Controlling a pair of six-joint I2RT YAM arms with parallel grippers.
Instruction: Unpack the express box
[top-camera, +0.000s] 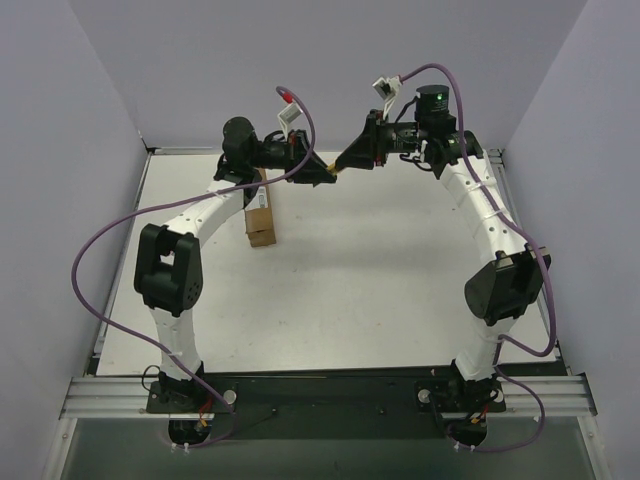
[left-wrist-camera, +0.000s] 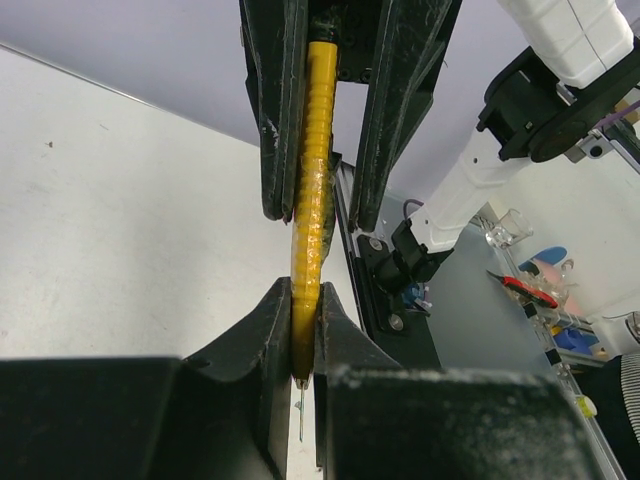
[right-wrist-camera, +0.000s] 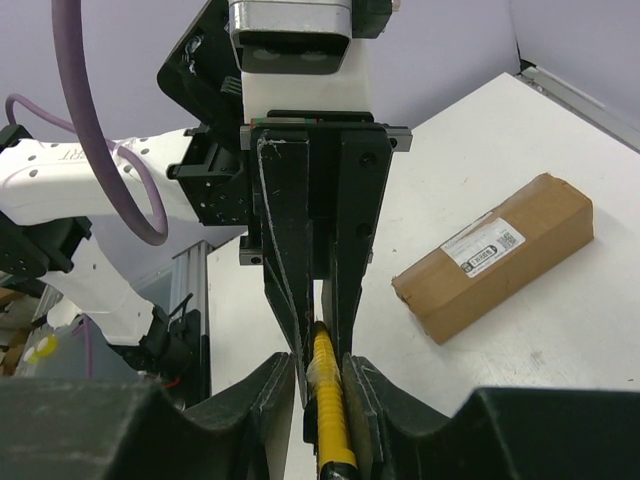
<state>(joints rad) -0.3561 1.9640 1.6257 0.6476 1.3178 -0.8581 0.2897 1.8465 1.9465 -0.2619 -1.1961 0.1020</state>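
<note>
The left gripper is clamped on one yellow knife. Its two fingers press the narrow front end from both sides, and a thin blade pokes out just past them.

The right gripper faces it from the opposite side, with its two fingers straddling the handle of the same knife. In the left wrist view one of those fingers lies against the handle and the other sits just beside it. I cannot tell whether the right gripper is truly gripping or only cupping the knife. That makes four fingers around one knife, which is held in the air between the two grippers above the far middle of the table.

There is one box, brown and elongated. It lies flat on the table's left side, with its long axis running near to far. It carries one white label on its upward face. The left arm's wrist passes over the box's far end in the top view. Neither gripper touches the box, which sits apart from the knife. Its flaps look closed.
</note>
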